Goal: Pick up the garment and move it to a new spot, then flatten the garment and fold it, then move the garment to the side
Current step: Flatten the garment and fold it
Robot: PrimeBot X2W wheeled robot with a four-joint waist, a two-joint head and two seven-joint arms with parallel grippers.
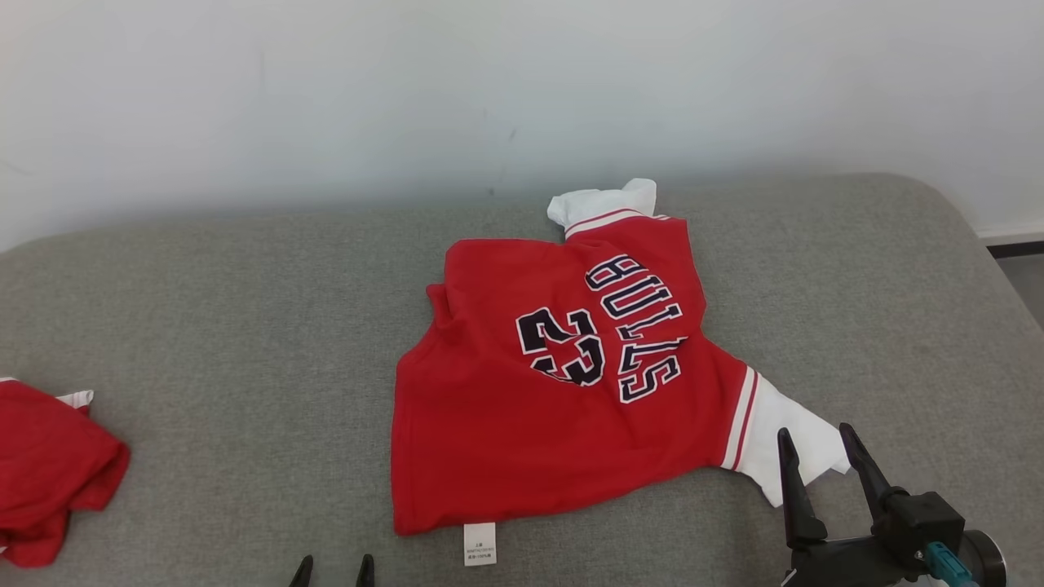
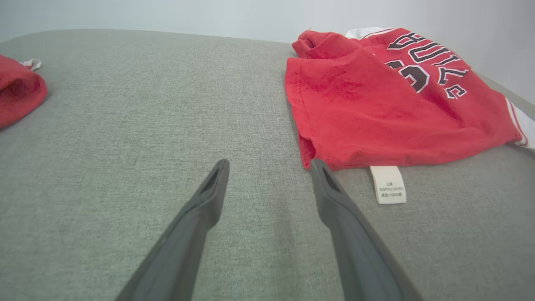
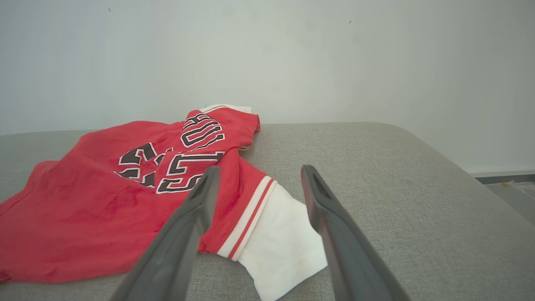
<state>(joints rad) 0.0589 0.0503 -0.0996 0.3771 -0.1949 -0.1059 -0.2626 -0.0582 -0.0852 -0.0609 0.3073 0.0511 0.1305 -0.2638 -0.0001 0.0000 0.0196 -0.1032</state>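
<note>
Head view shows the red garment (image 1: pixel 522 408) lying printed side up on the grey surface (image 1: pixel 204 310), just ahead of both pincers. Its near white sleeve (image 1: pixel 775 412) lies directly beyond the tips of the right pincer (image 1: pixel 814 430), whose fingers stand wide apart and grip nothing; the right wrist view puts that sleeve in line with the gap. The left pincer (image 1: pixel 336 559) is spread just as wide and is empty, with the hem corner close to its right-hand fingertip and the white label (image 1: pixel 479 544) a little further right. A second red cloth (image 1: pixel 49 473) sits well off to the left pincer's left.

I judge the move to a new spot done. Flattening looks partial: the far sleeve (image 1: pixel 603 204) is bunched and one edge is rumpled. Folding and setting aside remain.
</note>
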